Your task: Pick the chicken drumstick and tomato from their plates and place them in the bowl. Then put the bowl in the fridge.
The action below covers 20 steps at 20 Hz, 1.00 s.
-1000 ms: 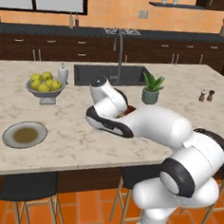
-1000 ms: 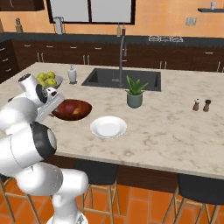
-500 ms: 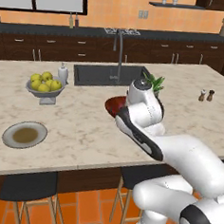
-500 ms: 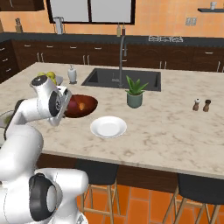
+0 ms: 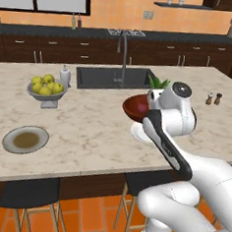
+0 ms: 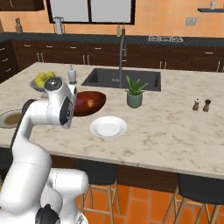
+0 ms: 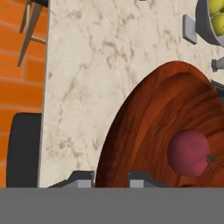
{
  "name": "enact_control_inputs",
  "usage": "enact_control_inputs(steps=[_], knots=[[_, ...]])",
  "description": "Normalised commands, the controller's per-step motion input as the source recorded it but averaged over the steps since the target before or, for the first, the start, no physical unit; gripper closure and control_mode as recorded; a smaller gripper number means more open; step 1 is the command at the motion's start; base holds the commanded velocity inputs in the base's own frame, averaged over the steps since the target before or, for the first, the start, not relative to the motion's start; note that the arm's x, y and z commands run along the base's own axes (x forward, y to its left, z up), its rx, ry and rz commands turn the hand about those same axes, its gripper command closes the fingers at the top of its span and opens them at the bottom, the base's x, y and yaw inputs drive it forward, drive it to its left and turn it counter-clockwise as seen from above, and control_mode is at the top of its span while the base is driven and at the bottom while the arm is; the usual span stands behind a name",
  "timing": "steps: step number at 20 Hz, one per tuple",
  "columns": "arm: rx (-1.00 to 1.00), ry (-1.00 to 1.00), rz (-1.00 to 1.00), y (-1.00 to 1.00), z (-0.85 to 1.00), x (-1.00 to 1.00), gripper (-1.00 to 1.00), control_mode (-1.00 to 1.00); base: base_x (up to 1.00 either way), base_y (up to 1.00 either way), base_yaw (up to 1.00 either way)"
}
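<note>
In the hand view the fingers (image 7: 81,178) straddle the near rim of the bowl (image 7: 148,131), seemingly clamped on it; the tomato (image 7: 189,152) lies inside, to their right; the bowl sits mid-table (image 6: 175,127), near the sink.

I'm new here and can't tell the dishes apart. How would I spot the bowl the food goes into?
Start at the sink in the marble counter. Just in front of its left corner, beside the white plate, sits the bowl. Unlike the grey footed bowl of apples, it is reddish-brown wood, with a tomato inside.
</note>
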Motion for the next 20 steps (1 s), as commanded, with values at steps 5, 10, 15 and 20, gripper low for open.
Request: enact_control_inputs(steps=[5, 10, 15, 20], knots=[[0.01, 0.0, 0.02, -0.2, 0.19, -0.4, 1.0, -1.0, 0.0, 0.0, 0.0], [0.12, -0.03, 0.09, -0.21, 0.03, -0.64, 1.0, -1.0, 0.0, 0.0, 0.0], [0.04, -0.11, 0.0, 0.0, 0.0, -0.13, 1.0, -1.0, 0.0, 0.0, 0.0], [0.0, 0.0, 0.0, 0.0, 0.28, -0.08, 1.0, -1.0, 0.0, 0.0, 0.0]])
